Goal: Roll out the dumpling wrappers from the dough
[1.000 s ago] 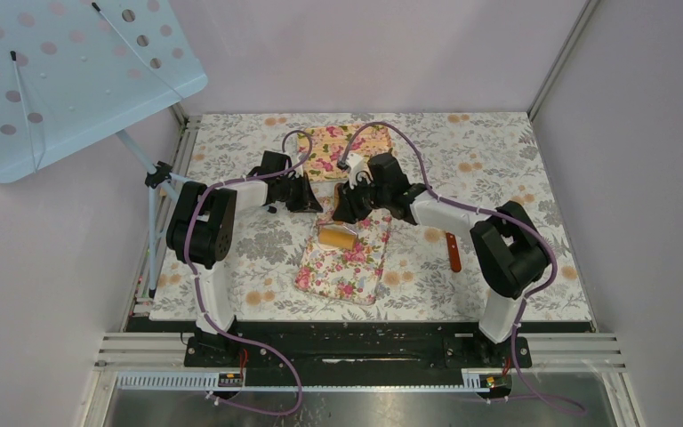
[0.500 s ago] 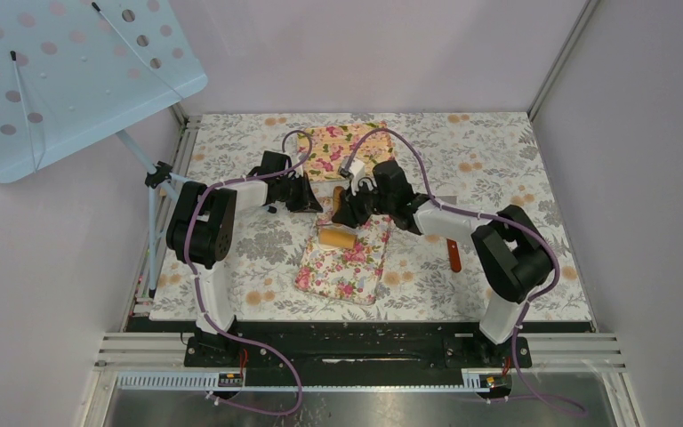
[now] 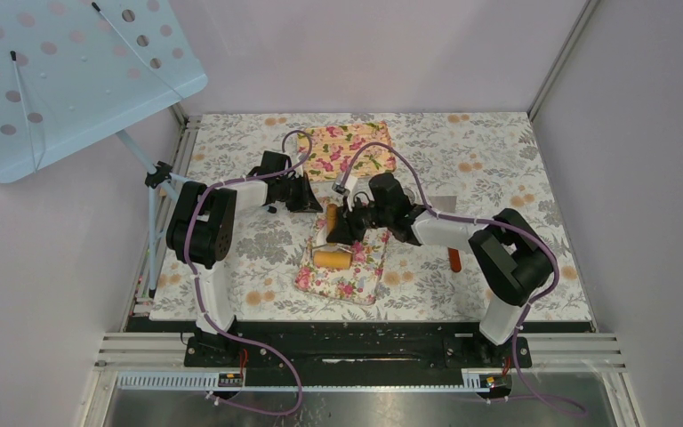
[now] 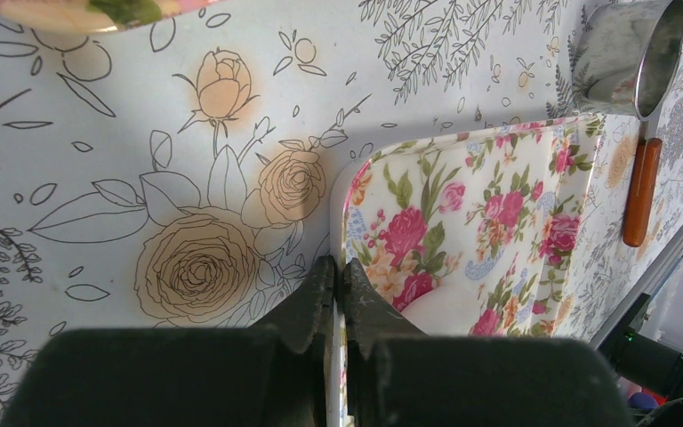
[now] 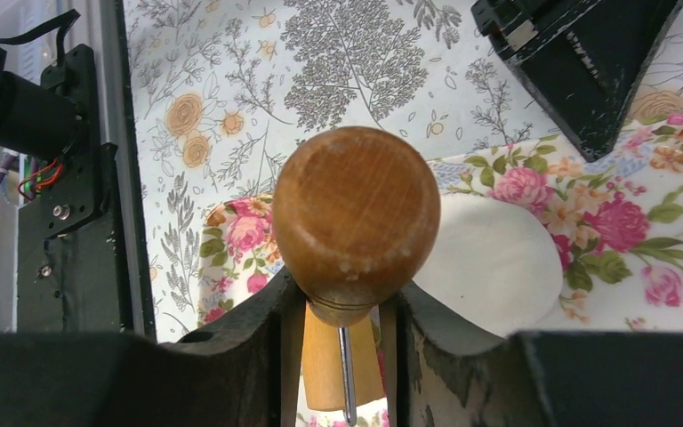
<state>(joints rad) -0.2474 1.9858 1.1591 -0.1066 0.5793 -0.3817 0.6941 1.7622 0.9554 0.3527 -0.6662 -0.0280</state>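
A flattened white piece of dough (image 5: 491, 263) lies on the floral board (image 3: 349, 274), also seen as a white patch of dough (image 4: 440, 313) in the left wrist view. My right gripper (image 5: 347, 286) is shut on the round handle of the wooden roller (image 5: 356, 209). The roller's barrel (image 3: 332, 258) rests across the board, nearer to me than the dough. My left gripper (image 4: 339, 267) is shut on the board's edge (image 4: 340, 191) at its far left corner. No finished dumpling wrappers show apart from this flattened piece.
A shiny metal ring (image 4: 627, 53) and an orange-handled tool (image 3: 453, 260) lie right of the board. A second floral board (image 3: 347, 147) sits behind. A blue perforated panel (image 3: 62, 71) on a stand overhangs the table's far left corner. Walls close in the table.
My right gripper has pulled the roller toward the near edge, so its barrel has rolled down the board. The left gripper has stayed on the board's edge.
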